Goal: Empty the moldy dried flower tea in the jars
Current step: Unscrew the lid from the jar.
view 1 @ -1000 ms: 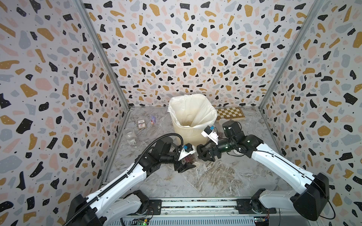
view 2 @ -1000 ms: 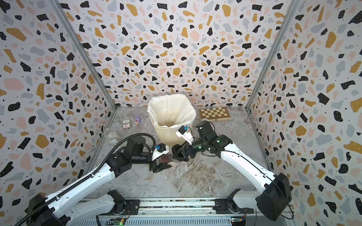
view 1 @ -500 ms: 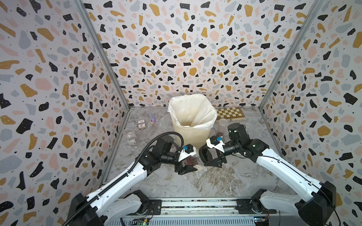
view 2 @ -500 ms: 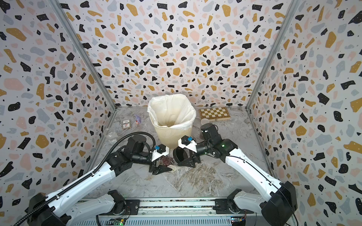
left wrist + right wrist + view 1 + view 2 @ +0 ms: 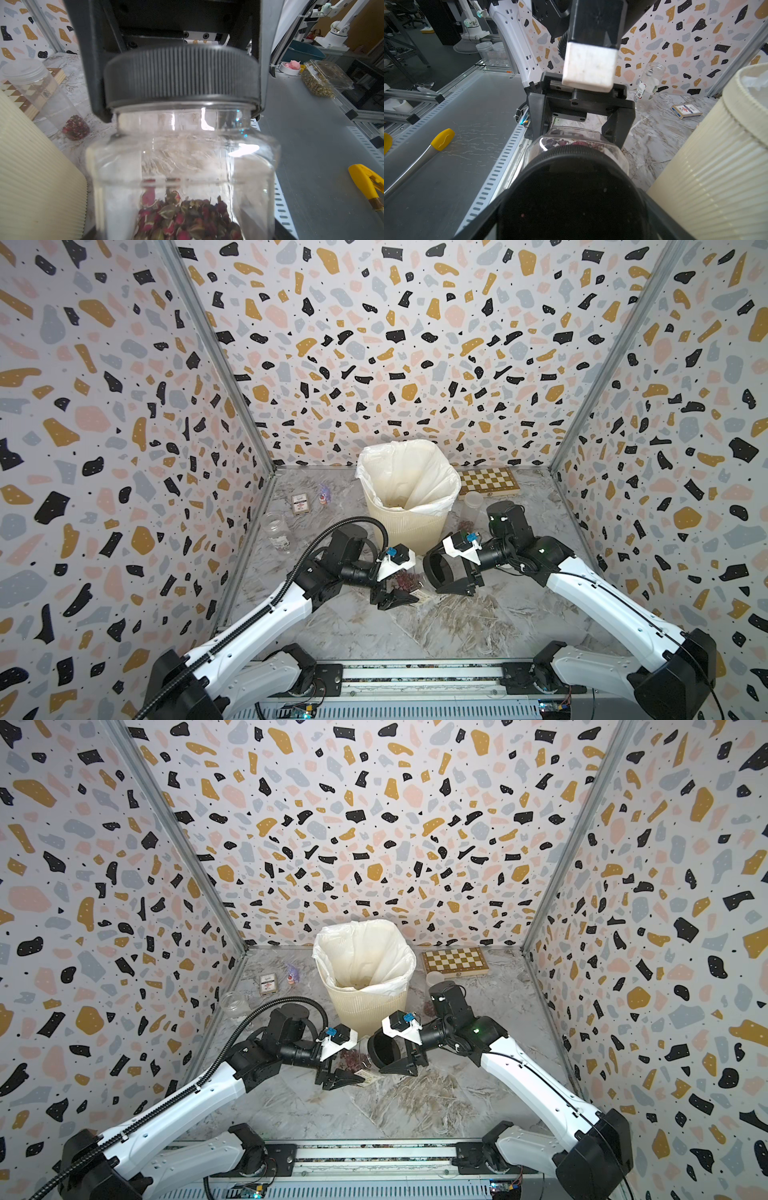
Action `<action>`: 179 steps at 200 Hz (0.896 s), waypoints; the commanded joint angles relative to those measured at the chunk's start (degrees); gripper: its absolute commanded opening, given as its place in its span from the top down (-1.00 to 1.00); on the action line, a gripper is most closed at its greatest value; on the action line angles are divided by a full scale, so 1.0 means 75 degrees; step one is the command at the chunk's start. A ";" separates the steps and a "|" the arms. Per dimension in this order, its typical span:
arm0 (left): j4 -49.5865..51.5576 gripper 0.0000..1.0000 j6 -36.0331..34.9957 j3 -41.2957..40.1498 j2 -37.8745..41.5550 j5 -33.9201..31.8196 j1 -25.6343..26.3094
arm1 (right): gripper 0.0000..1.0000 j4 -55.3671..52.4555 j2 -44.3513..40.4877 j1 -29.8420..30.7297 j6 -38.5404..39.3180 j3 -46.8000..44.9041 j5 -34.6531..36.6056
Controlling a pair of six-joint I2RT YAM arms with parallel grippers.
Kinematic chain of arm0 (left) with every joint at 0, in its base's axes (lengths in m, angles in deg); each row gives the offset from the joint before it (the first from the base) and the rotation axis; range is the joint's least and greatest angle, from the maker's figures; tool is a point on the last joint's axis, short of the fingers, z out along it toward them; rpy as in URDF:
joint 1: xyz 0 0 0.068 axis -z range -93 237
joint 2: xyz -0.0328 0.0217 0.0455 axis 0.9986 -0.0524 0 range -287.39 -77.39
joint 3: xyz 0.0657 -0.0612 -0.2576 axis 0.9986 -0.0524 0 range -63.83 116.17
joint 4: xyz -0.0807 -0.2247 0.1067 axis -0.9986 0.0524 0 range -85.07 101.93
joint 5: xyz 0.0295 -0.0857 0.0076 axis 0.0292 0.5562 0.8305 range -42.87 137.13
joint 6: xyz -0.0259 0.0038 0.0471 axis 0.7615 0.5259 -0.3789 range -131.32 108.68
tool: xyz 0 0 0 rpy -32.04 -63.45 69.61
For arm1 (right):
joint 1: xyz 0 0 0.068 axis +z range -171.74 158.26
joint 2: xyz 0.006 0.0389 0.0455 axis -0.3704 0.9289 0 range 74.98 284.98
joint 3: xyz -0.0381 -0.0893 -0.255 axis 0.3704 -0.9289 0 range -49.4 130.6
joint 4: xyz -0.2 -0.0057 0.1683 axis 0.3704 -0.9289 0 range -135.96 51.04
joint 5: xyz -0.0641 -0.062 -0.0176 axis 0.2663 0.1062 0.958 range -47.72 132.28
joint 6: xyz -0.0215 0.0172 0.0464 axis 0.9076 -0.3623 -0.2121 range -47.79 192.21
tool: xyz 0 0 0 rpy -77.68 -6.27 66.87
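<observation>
Terrazzo-patterned walls close in the grey marble tabletop (image 5: 457, 626) I'm working over. At the back stands the tall cream ribbed bin with its white bag (image 5: 407, 526), and the wooden chessboard (image 5: 490, 481) lies behind it to the right.

In front of the bin my left gripper (image 5: 399, 585) is clamped across the body of the clear plastic jar (image 5: 182, 158). The jar is on its side, low over the marble; whether it touches, I cannot tell. The reddish-brown dried rosebud tea (image 5: 187, 220) is heaped inside it.

The jar's black ribbed screw lid (image 5: 180, 76) points at my right gripper (image 5: 446, 570). Those jaws stand wide with the lid between them. The fingers (image 5: 93, 83) sit right at the lid's ribbed sides, and I cannot tell whether they are pressing or just clear. From the left wrist view the lid looks seated on the neck.

A lidless clear glass jar with a paper label (image 5: 277, 531) stands by the left wall, with a small card box (image 5: 300, 504) behind it. A tall clear jar with a frosted lid (image 5: 473, 506) stands upright just right of the bin, with a small clump of the same buds (image 5: 75, 127) at its bottom.
</observation>
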 commanded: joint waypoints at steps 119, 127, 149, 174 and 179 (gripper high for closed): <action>0.0159 -0.19 0.0072 -0.0021 0.0048 -0.0194 -0.0092 | -0.99 0.0009 0.0053 0.0279 -0.1572 0.1245 0.0129; 0.0146 -0.19 0.0072 -0.0040 0.0050 -0.0245 -0.0090 | -0.99 0.0027 0.0014 0.0279 -0.1663 0.1300 0.0108; 0.0173 -0.18 0.0049 -0.0019 0.0099 -0.0448 -0.0090 | -0.98 0.0096 0.0000 -0.0043 -0.2524 0.1593 0.0137; 0.0038 -0.19 -0.0036 -0.0037 0.0201 -0.0990 -0.0090 | -0.99 -0.0458 0.0522 -0.0700 -0.4663 0.2205 0.0583; 0.0019 -0.19 -0.0062 -0.0047 0.0221 -0.1089 -0.0090 | -0.98 -0.0720 0.0676 -0.0810 -0.5069 0.2339 0.0762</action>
